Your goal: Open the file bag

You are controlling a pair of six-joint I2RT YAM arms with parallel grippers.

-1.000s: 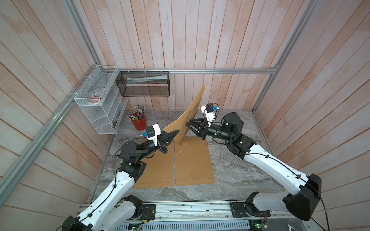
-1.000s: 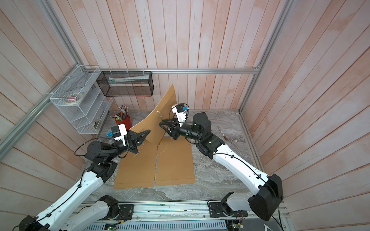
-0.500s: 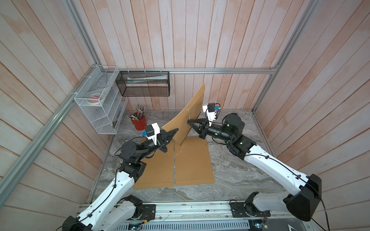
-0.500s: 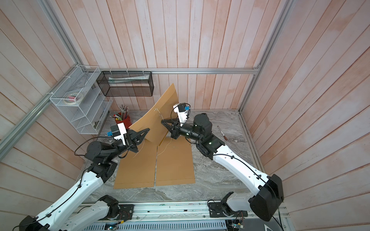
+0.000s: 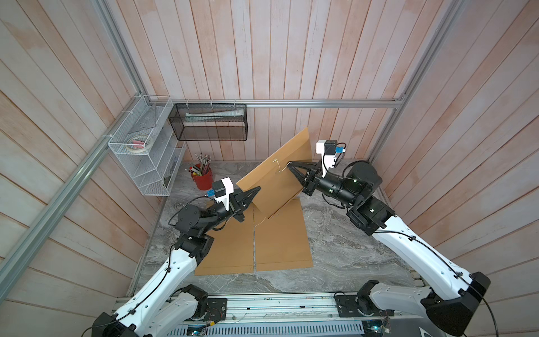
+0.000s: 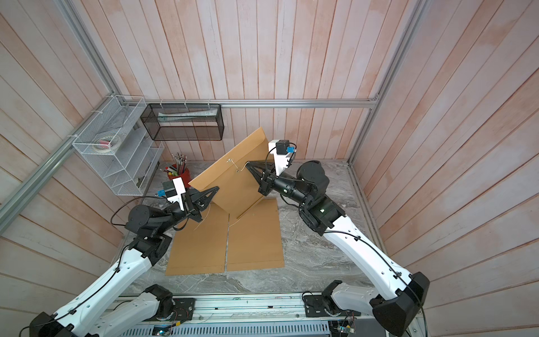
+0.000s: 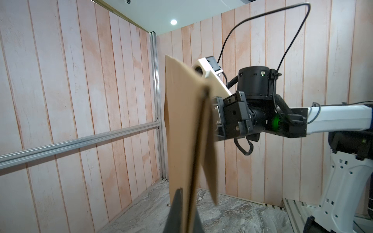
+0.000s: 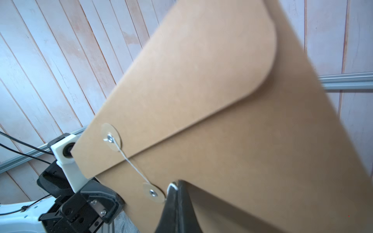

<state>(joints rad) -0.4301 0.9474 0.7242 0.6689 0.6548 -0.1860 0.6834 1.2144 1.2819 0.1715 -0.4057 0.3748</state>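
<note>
Right wrist view: file bag (image 8: 222,121) is up off the bench (image 5: 350,248), tilted, flap (image 8: 191,70) shut. String (image 8: 131,161) runs from the upper disc (image 8: 111,139) to the lower disc (image 8: 153,192), then into the right end effector (image 8: 175,186), which is clamped on its free end. Left end effector (image 5: 253,192) is pinched on the bag's lower edge and carries it.

My read: early stage. I can't tell how many turns are on the lower disc. Unwinding and lifting the flap are left.

Spare envelopes (image 5: 227,248) lie flat underneath. Pen cup (image 5: 203,179), wire rack (image 5: 143,157) and mesh basket (image 5: 211,122) are well clear. Nothing blocks the string path.
</note>
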